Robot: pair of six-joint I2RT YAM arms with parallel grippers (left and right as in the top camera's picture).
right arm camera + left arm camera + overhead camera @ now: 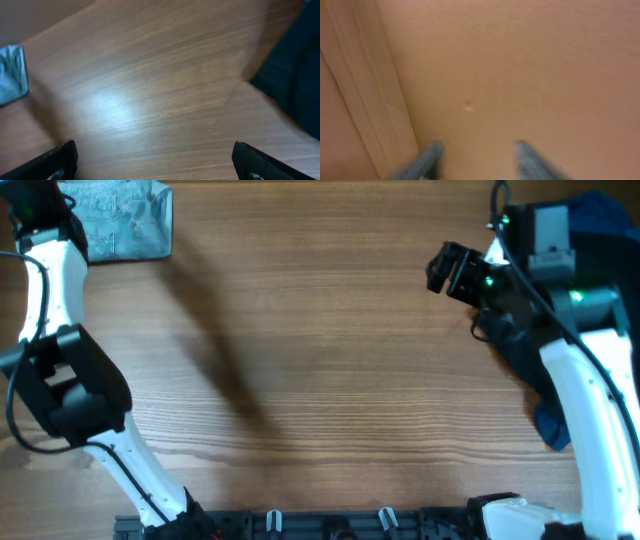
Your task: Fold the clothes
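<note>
Denim clothes sit at the far-left corner of the table as a compact squared bundle, prob parked out of the work area. Frame cuts off its top edge, so I can't call the long axis; visible edges run approx square w/ the table.

Left gripper: fingers spread, nothing between. Right gripper: wide apart, empty, over bare wood, angled twd the denim. A dark garment lies under my R arm.
</note>
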